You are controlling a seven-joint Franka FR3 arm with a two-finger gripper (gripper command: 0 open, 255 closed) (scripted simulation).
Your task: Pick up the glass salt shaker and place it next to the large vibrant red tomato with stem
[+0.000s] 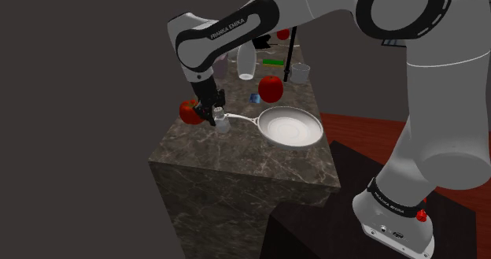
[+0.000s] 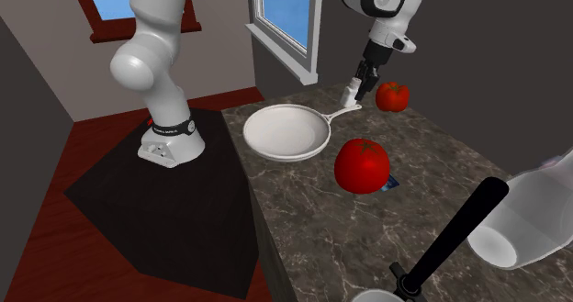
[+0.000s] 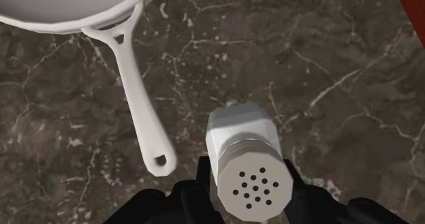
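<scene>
Firmly, the fingers [image 3: 193, 195] clasp one pale salt shaker [image 3: 245, 154] at the handle end of the pan [image 2: 286, 130].
One white pan, two red tomatoes on the table [image 2: 303, 227]: far tomato [image 2: 393, 95] beyond the handle, near tomato [image 2: 363, 165] beside the rim; arm arches over the pan, hand pointing down.

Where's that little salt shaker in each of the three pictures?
Shoulder view: salt shaker left of centre, at the white pan's handle tip.
Second exterior view: upper right, also at that handle tip.
Wrist view: clasped in the gripper, beside the handle.
Shared landmark: the pan's handle.
</scene>
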